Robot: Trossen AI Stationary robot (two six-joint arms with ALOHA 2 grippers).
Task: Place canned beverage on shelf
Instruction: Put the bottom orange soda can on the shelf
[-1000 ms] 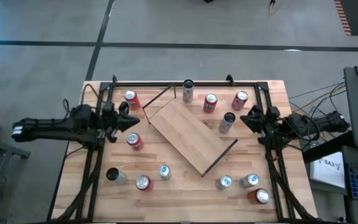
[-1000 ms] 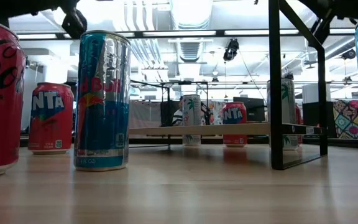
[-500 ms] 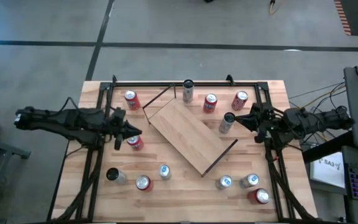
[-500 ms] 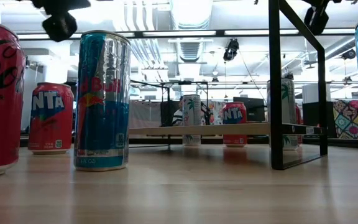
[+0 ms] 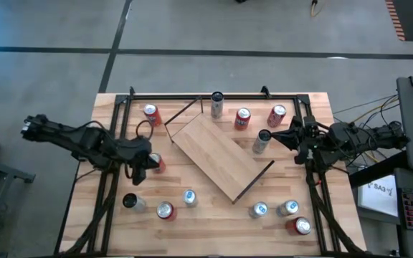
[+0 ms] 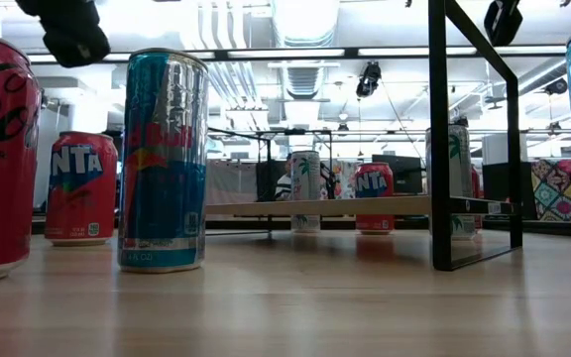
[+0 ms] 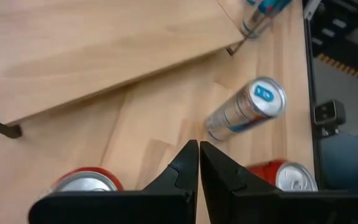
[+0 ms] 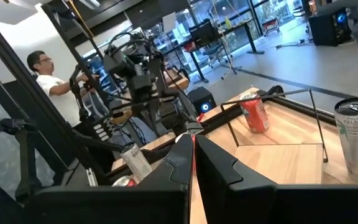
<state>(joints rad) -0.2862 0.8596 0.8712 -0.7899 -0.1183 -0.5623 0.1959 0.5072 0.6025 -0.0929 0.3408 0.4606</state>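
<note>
The shelf [image 5: 219,158], a light-wood board on thin dark legs, stands slantwise in the middle of the table; no can stands on it. Several cans stand upright around it. My left gripper [image 5: 139,174] is shut and empty, slanting down just beside a red can [image 5: 156,163], with a blue slim can [image 7: 247,112] farther ahead of it. My right gripper [image 5: 287,136] is shut and empty, level above the table, beside a slim silver can [image 5: 262,141]. In the wrist views the fingers of the left gripper [image 7: 199,155] and the right gripper [image 8: 191,146] lie together.
A black frame [image 5: 214,95] runs around the tabletop, with one shelf leg up close in the low view. Red cans [image 5: 242,118] and a dark can [image 5: 216,104] line the far side; more cans [image 5: 165,211] stand near the front edge. A person [image 8: 42,71] stands beyond the table.
My left gripper has swung toward the table's near edge and tipped from about level to slanting down beside the red can. My right gripper has risen a little and levelled out. Both stayed shut; no can has moved.
</note>
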